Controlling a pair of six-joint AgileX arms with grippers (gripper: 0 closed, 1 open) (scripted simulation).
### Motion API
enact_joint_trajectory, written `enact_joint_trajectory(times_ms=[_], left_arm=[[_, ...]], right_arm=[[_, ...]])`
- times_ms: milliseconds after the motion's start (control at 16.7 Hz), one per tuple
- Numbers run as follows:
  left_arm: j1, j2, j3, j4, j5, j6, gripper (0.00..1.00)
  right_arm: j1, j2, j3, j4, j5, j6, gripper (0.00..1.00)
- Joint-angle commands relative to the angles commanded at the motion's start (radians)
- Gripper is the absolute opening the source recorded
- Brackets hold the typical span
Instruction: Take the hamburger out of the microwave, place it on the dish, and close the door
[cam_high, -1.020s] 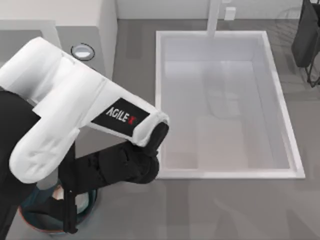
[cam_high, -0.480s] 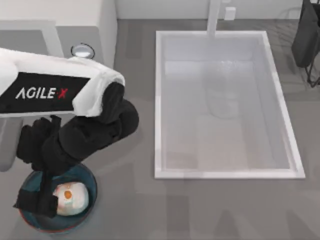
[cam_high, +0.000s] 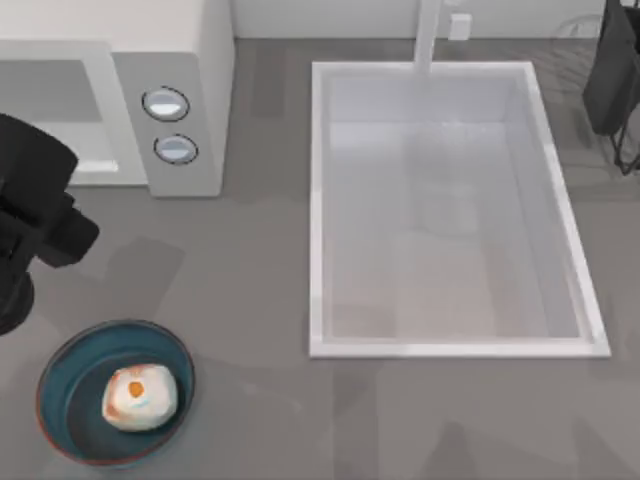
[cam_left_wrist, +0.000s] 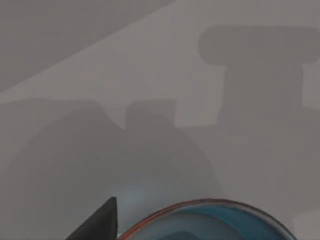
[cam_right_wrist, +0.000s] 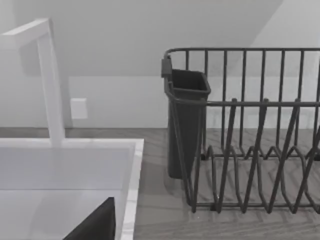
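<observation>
The hamburger (cam_high: 140, 397), a cream lump with an orange patch, lies inside the dark-blue dish (cam_high: 62, 362) at the table's front left. Nothing touches it. My left gripper (cam_high: 18, 292) is a black mass at the top view's left edge, between the dish and the microwave (cam_high: 205, 60), raised and clear of the dish. The left wrist view looks down at grey table and catches the dish rim (cam_left_wrist: 200, 204). The microwave stands at the back left, its two round knobs (cam_high: 166, 104) facing forward. I cannot make out how its door stands. My right gripper (cam_right_wrist: 95, 226) is parked near the dish rack.
A white sink basin (cam_high: 318, 200) with a tap (cam_high: 428, 35) fills the table's middle and right. A dark wire dish rack (cam_right_wrist: 250, 130) with a cutlery cup (cam_right_wrist: 186, 120) stands at the back right. Bare grey table lies between the dish and the sink.
My left arm has swung left and away from above the dish, uncovering it. The hamburger, which the gripper was setting down, now rests free in the dish.
</observation>
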Motion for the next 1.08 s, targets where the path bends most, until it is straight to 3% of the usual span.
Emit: enact_joint_trajectory(times_ms=[300, 540, 780, 1080], left_arm=[[0.162, -0.523, -0.322, 0.368, 0.16, 0.661, 1.0], [0.274, -0.884, -0.571, 0.629, 0.279, 1.065, 1.0], [0.349, -1.117, -0.747, 0.802, 0.361, 1.305, 1.0], [0.372, -1.186, -0.806, 0.857, 0.388, 1.375, 1.0]], right_arm=[[0.0, 0.0, 0.0, 0.0, 0.0, 0.0, 1.0], [0.0, 0.0, 0.0, 0.0, 0.0, 0.0, 1.0], [0.0, 0.0, 0.0, 0.0, 0.0, 0.0, 1.0], [0.0, 0.0, 0.0, 0.0, 0.0, 0.0, 1.0]])
